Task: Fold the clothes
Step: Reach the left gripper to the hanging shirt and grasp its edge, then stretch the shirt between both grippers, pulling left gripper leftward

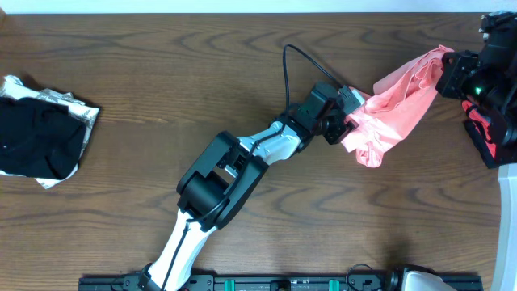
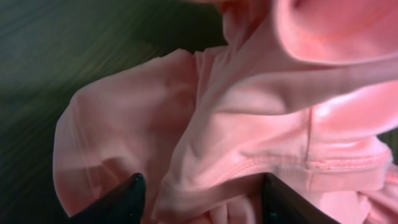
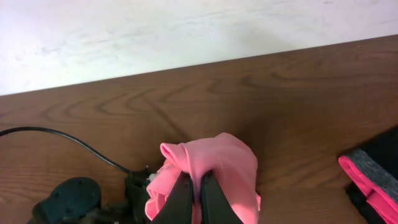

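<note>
Overhead, pink T-shirt [image 1: 396, 101] pinched in right jaws, between left jaws

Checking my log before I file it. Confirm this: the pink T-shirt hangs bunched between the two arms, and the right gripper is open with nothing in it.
One part is wrong. The right gripper is not open and empty. It is shut, pinching a fold of the pink T-shirt. The right wrist view shows its jaws closed on the fabric. The rest of the statement holds.
</note>
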